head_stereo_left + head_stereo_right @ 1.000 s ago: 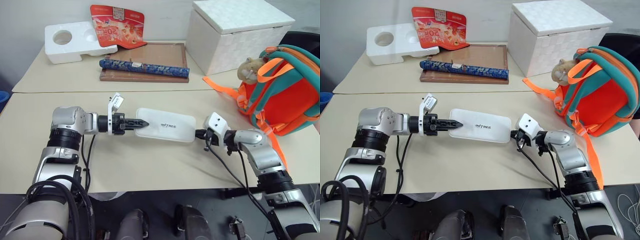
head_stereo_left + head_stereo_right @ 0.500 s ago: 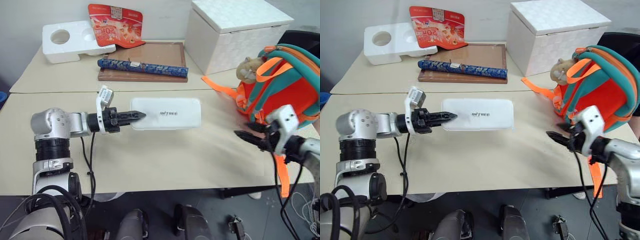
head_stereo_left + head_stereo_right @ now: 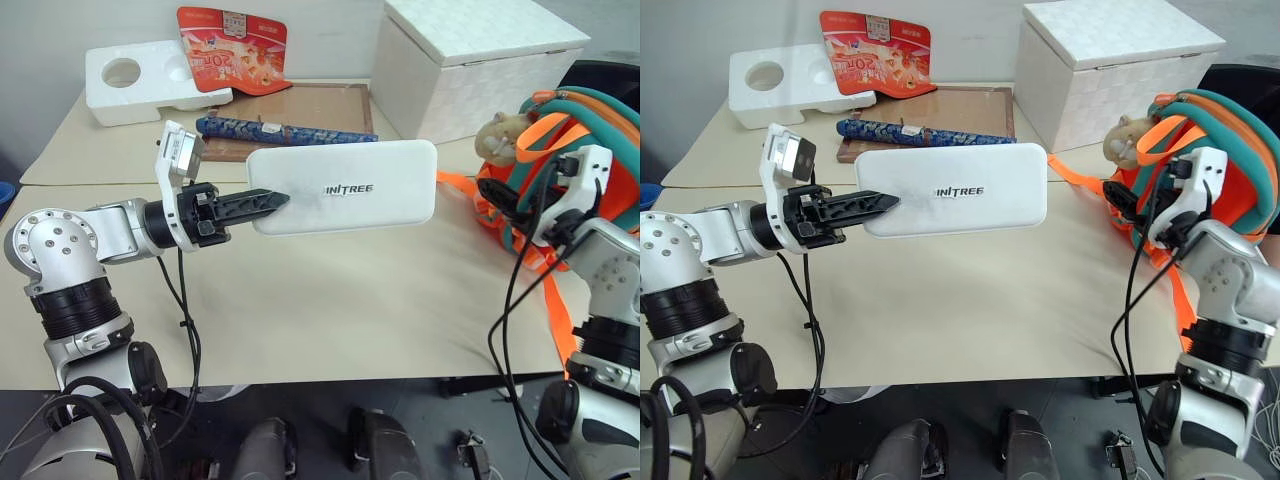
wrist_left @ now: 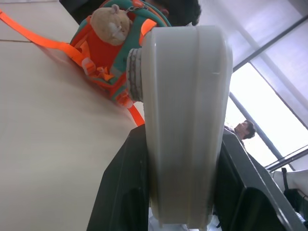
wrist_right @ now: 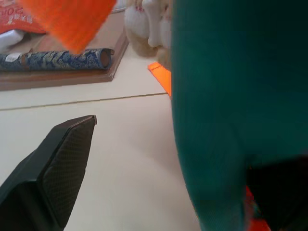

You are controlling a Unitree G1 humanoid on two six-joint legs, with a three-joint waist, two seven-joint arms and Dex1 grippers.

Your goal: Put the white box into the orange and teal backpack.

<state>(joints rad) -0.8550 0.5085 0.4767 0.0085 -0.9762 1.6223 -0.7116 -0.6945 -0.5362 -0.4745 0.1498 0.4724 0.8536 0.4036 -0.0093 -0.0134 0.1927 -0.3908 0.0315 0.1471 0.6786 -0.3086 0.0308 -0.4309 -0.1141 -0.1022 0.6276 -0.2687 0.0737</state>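
Note:
The white box, flat and marked "INITREE", hangs level above the table. My left gripper is shut on its left end, and the left wrist view shows the box edge-on between both fingers. The orange and teal backpack stands upright at the right, a tan plush toy on its front. My right gripper is open right against the backpack's front. In the right wrist view one finger stands far from the teal trim, which covers the other.
A large white lidded cube stands at the back right. Behind the box lie a blue patterned roll on a wooden tray, a styrofoam block and a red packet. An orange strap trails on the table.
My left gripper has lifted the white box off the table. My right gripper moved away from the box's right end, opened, and swung up and right to the backpack.

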